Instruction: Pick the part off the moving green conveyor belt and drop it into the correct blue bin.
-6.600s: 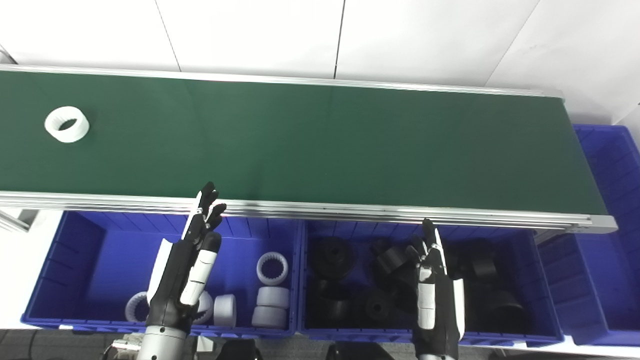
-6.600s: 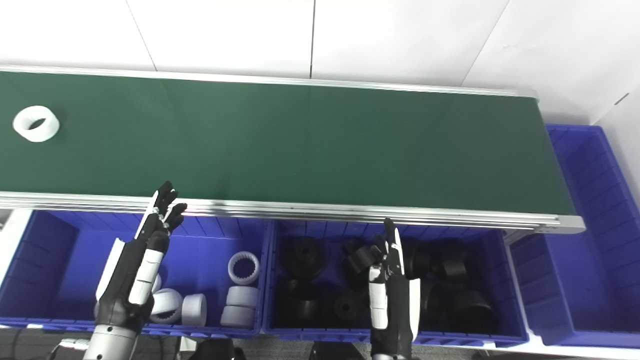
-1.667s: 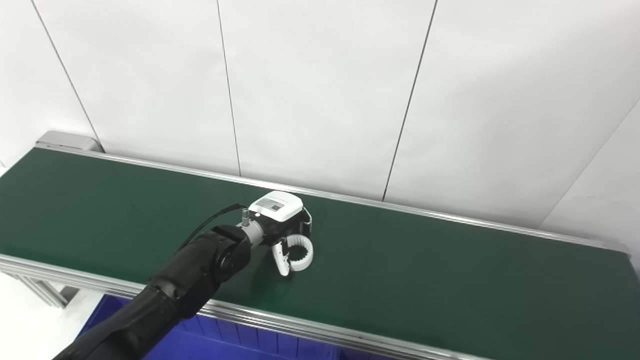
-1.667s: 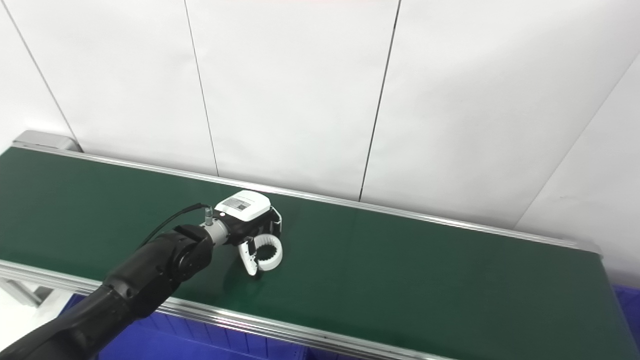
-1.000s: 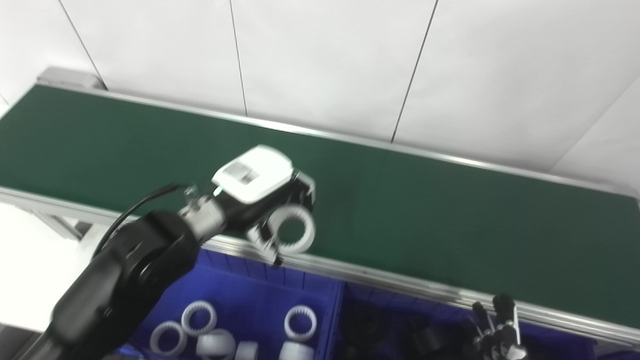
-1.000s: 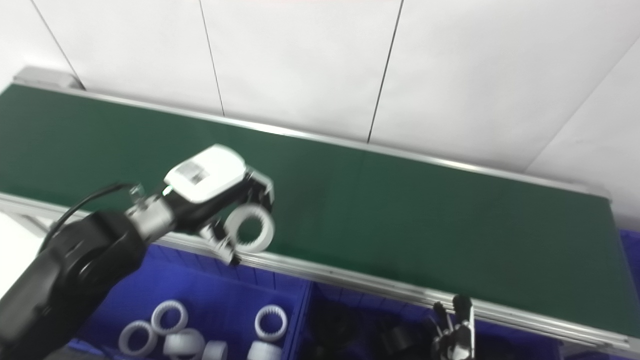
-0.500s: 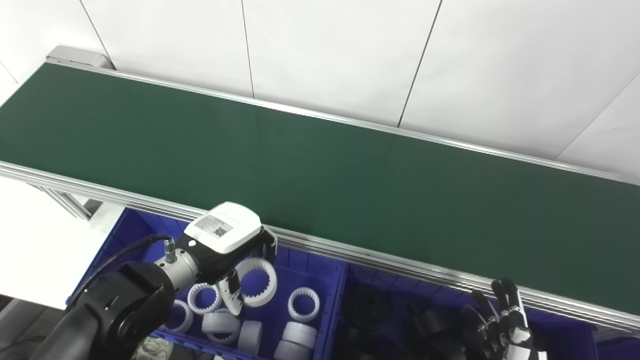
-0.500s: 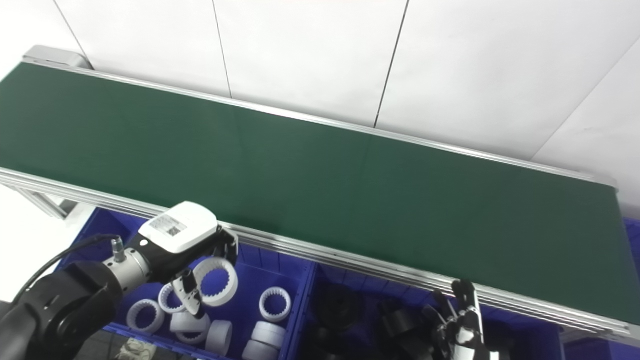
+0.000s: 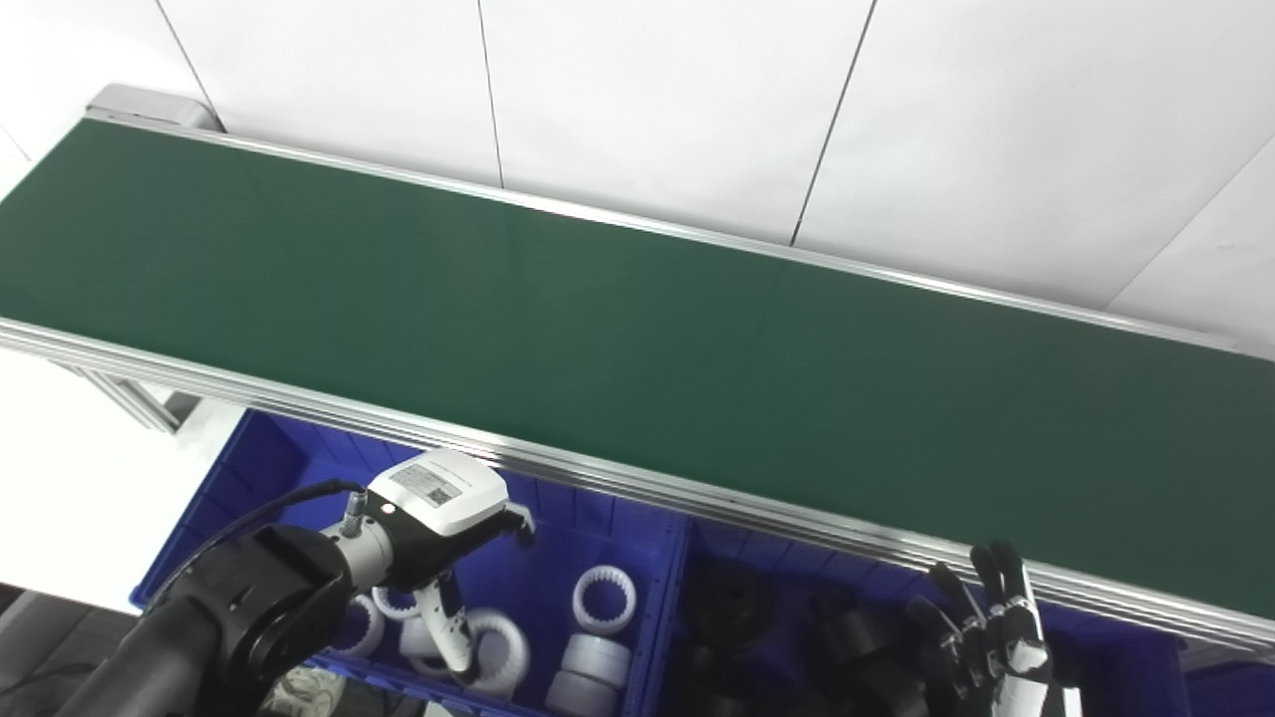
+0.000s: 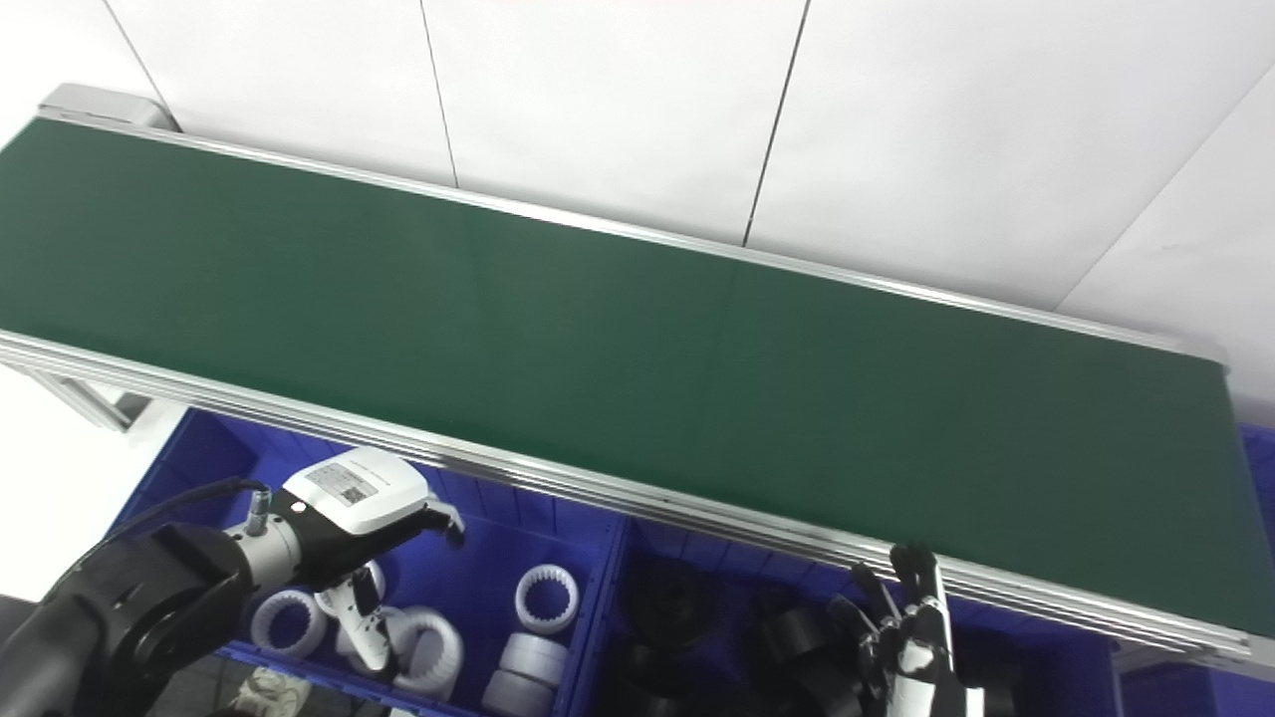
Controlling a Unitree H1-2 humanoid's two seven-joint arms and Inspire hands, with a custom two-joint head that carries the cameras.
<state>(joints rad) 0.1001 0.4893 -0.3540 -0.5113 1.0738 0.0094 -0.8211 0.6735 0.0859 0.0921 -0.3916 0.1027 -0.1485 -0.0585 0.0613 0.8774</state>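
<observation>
The green conveyor belt (image 9: 637, 329) carries no part. My left hand (image 9: 448, 538) hangs over the left blue bin (image 9: 249, 468) with its fingers (image 9: 518, 520) spread, open and holding nothing. The white toothed ring (image 9: 493, 652) lies blurred just below the thumb, among other white rings in that bin; it also shows in the right eye view (image 10: 426, 652). My right hand (image 9: 996, 647) is at the bottom right over the bin of black parts (image 9: 797, 637), open, fingers pointing up and apart.
The belt's aluminium front rail (image 9: 697, 493) runs just above both bins. Several white rings (image 9: 603, 597) lie in the left bin, several black parts (image 10: 787, 637) in the right one. White wall panels stand behind the belt.
My left hand carried the white ring off the belt and down over the left bin, then opened its fingers; the ring dropped into the bin. The camera has tilted down. The right hand barely moved.
</observation>
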